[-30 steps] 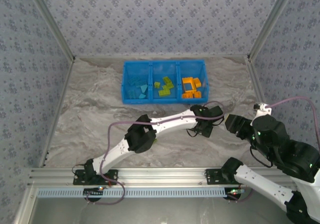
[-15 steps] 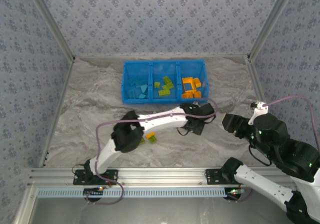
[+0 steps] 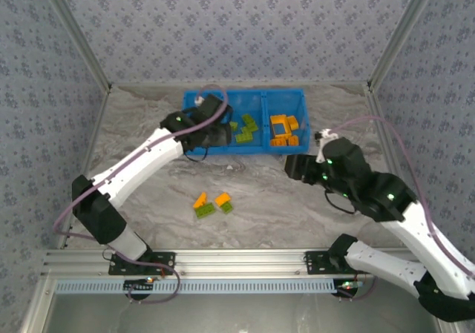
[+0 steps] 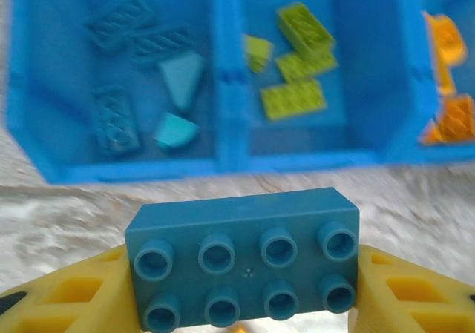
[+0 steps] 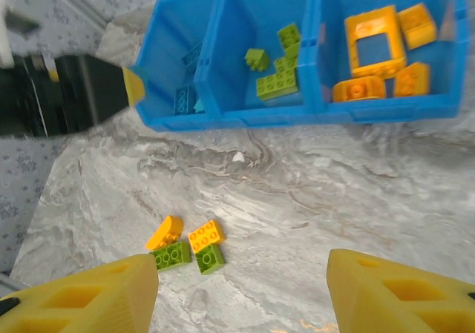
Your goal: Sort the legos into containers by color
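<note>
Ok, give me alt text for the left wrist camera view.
A blue eight-stud brick sits clamped between the left gripper's yellow fingers, close up. Behind it, a blue bin holds blue bricks on the left, green bricks in the middle and orange bricks at the right edge.

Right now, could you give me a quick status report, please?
Left hand shut on blue brick, by bin's left compartment. Right hand open, empty, above table. Four bricks loose on table; nothing blocking.
</note>
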